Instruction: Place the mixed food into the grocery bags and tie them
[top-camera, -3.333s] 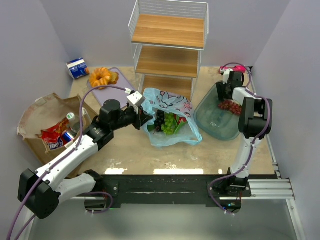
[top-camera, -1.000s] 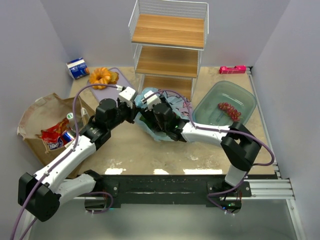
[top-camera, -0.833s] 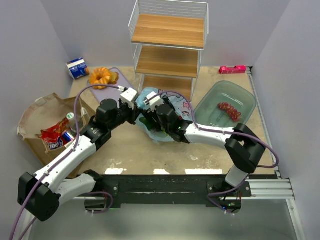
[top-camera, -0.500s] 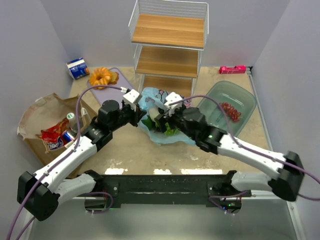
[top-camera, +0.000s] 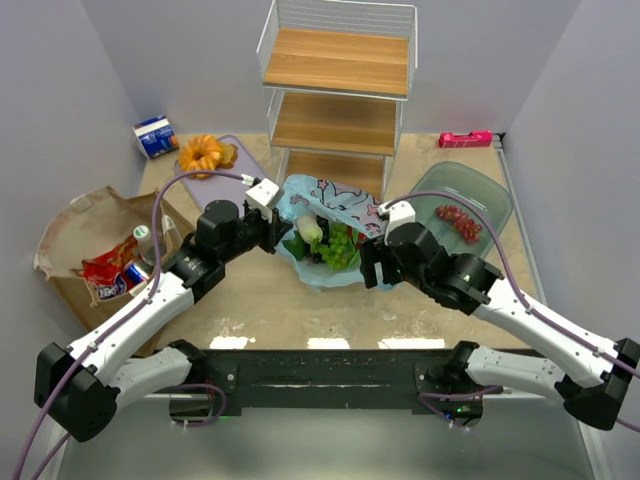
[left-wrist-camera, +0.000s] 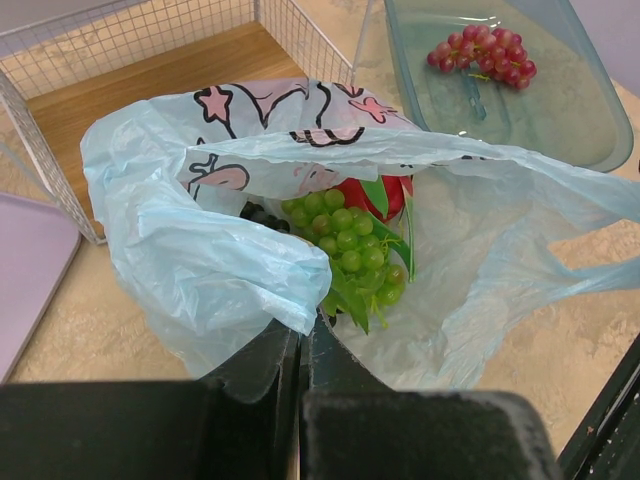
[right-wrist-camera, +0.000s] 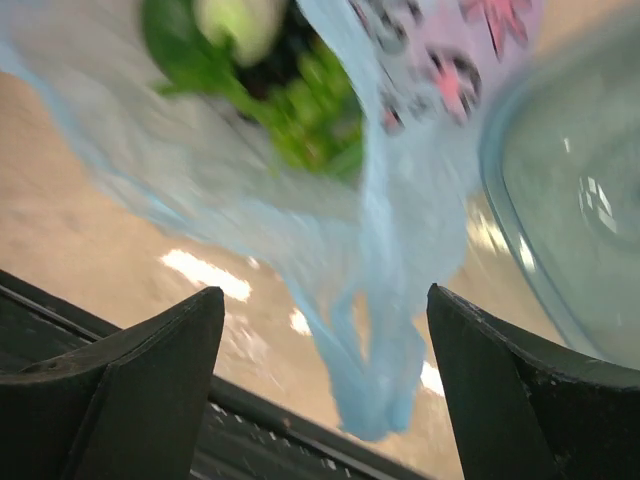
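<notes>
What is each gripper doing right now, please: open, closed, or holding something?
Left gripper: closed on the edge of the light-blue plastic bag.
Right gripper: open, gripping nothing; the bag's loose end hangs in the gap.

Plastic bag (top-camera: 340, 198) hemmed: wire rack (top-camera: 335, 95) behind, bowl (top-camera: 482, 186) right; open tabletop (top-camera: 280, 305) in front.

Blurred plastic bag (right-wrist-camera: 385, 260) — right wrist view

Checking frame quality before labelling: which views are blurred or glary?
Right wrist: motion-blurred, the light-blue bag smeared. Left wrist: sharp on the green grapes. Top external: sharp, with bright glare patches on the table along its near edge.
</notes>
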